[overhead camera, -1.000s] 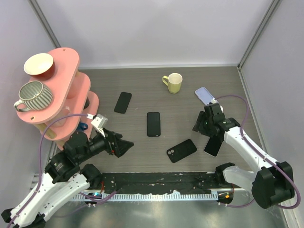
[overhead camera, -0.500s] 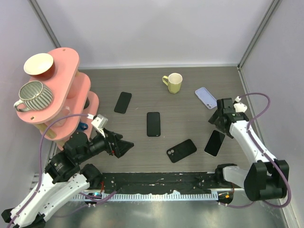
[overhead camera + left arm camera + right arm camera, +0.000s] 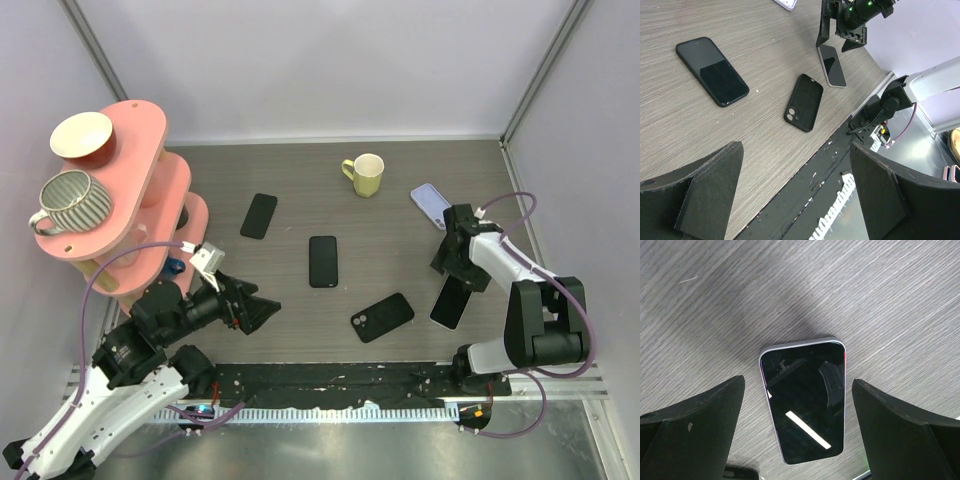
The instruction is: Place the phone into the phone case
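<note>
One pale yellow ceramic mug (image 3: 365,175) on the grey wood-grain desk (image 3: 300,180). One lavender phone case (image 3: 432,203) lies just right of the mug. One lavender-edged phone (image 3: 452,300) lies screen up, right of the mug and well nearer the arm bases.

Three black items:
- left black phone (image 3: 259,215)
- middle black phone (image 3: 323,261)
- black phone case

Right gripper (image 3: 452,270) hangs wide open over the lavender-edged phone, holding nothing. Left gripper (image 3: 252,311) is wide open and empty, far left of the mug.

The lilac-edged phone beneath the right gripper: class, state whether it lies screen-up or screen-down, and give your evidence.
Screen-up: the lilac-edged phone shows dark glossy glass with reflections, no camera lenses.
</note>
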